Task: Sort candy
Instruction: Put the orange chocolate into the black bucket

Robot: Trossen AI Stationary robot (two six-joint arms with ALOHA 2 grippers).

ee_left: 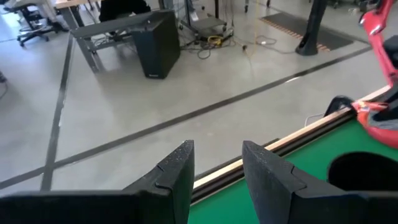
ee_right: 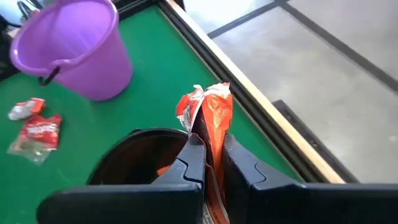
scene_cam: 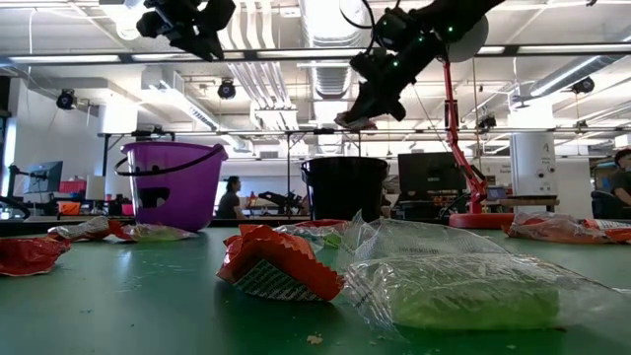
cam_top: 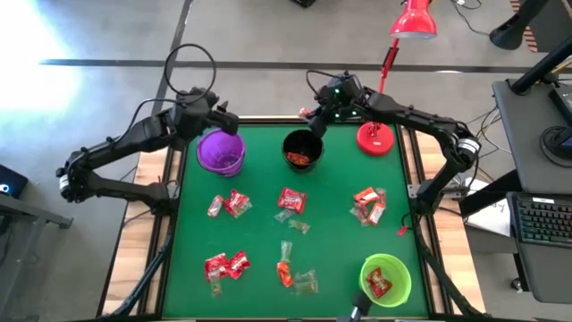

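My right gripper (ee_right: 213, 140) is shut on an orange-red candy (ee_right: 211, 112) and hangs over the far rim of the black cup (cam_top: 302, 150); the low view shows it well above that cup (scene_cam: 345, 187). My left gripper (ee_left: 217, 149) stands open with nothing between its fingers, high over the far side of the purple cup (cam_top: 221, 150). Several candies (cam_top: 290, 201) lie loose on the green table. The green cup (cam_top: 386, 279) at the near right holds a red candy. My right gripper pinches the orange-red candy's crinkly wrapper (ee_right: 214, 134) between its two fingers. The wrapper's free end sticks out past the fingertips. The fingers slant down from the table's far right side. The candy is lifted clear, above the black cup (ee_right: 137, 155).
A red lamp base (cam_top: 375, 137) stands at the far right, its pole rising behind the right arm. Candy heaps lie at mid table (cam_top: 228, 206) and right (cam_top: 368, 204), and near the front edge (cam_top: 223, 266). A wooden rail (ee_left: 298, 134) edges the table's far side.
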